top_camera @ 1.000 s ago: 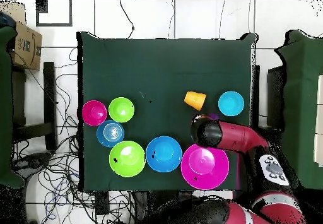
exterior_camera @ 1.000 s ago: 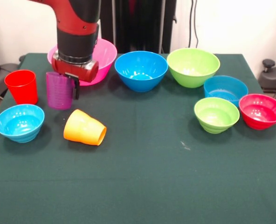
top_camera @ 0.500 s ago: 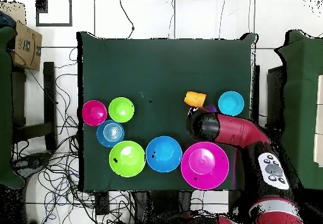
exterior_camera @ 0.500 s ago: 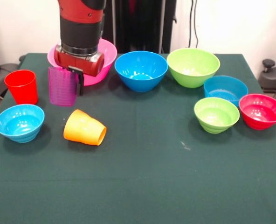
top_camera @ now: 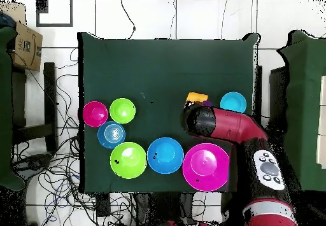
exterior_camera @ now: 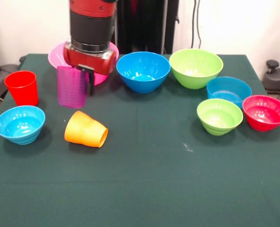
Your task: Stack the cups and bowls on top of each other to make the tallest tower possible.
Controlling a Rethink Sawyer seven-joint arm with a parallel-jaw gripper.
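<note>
The bench, under its dark green cloth, carries the same spread of things as a second ago, so the change lies with the arm: the red and black arm has risen and slid toward the middle of the row of bowls, and it now hides more of the big pink bowl behind it than it did. The mid-sized blue bowl and the mid-sized lime green bowl sit untouched beside that one, and the small blue bowl, small lime green bowl, small red bowl and light blue bowl have not moved either. The purple cup has moved with the arm: a second ago it stood low beside the red cup, and now it hangs upright, seemingly lifted off the cloth, in front of the pink bowl and farther from the red cup. The gripper has its jaws pinching the purple cup's rim wall, one dark finger showing down the outside. The orange cup lies on its side, closed end toward the camera, just below the carried cup. I judge the pick to be done and a carry begun, and no tower stands yet.
</note>
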